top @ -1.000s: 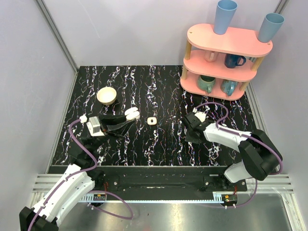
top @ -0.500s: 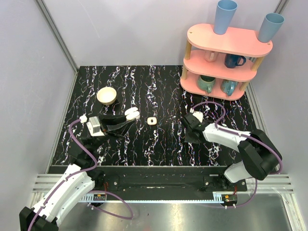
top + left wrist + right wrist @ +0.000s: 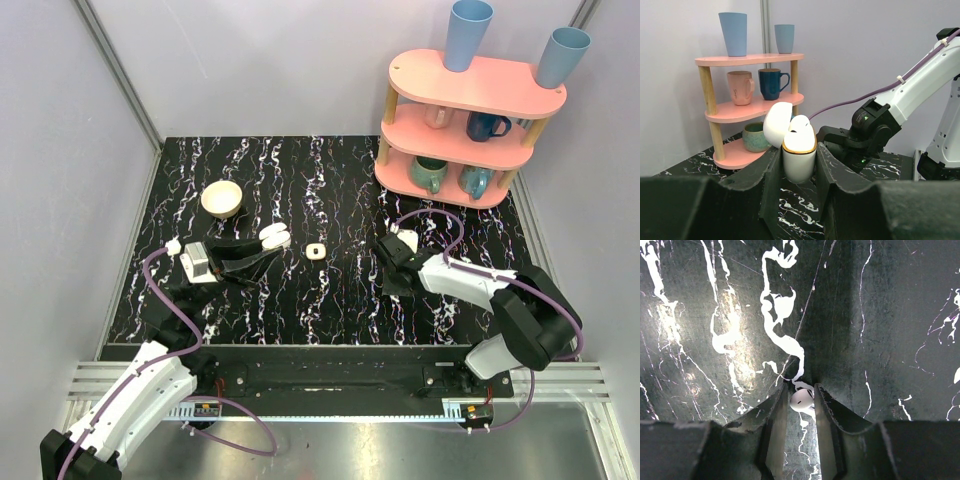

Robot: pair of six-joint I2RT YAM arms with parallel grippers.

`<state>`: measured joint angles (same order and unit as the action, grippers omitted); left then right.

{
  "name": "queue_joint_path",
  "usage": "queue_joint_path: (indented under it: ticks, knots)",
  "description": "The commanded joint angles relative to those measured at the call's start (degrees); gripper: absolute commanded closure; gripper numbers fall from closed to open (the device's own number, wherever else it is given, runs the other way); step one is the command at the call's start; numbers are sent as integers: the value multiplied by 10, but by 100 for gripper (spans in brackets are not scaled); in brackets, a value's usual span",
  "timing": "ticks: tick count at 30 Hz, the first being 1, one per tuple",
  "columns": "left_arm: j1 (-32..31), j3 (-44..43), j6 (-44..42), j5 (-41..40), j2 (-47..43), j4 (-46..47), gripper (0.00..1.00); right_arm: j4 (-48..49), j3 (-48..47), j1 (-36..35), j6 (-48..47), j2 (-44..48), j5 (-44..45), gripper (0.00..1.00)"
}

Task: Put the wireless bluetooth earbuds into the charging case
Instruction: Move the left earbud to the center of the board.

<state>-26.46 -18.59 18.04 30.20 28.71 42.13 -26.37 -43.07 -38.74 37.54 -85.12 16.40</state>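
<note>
Left arm raised, right arm low: left end effector point(image 3: 799, 150) tight on case point(image 3: 799, 170), right end effector point(image 3: 800, 389) tight on earbud point(image 3: 801, 401).

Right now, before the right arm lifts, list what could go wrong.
1. The earbud sits at the very tips of the right pincer; small and rounded, it could pop out on lifting.
2. The charging case in the left pincer already seems to hold one white piece, and its open lid stands close; a misaligned approach could knock either.

Robot lab booth: plain walls point(image 3: 280, 60), aluminium framing point(image 3: 116, 72).
</note>
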Motion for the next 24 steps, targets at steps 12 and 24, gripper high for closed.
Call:
queue_joint_path:
  ticks: [12, 24]
  knots:
    - [-3, -7, 6, 0, 3, 25, 100, 5, -2, -11, -48, -1, -33, 58]
    - [-2, -7, 7, 3, 2, 25, 100, -15, -7, -12, -34, -17, -28, 62]
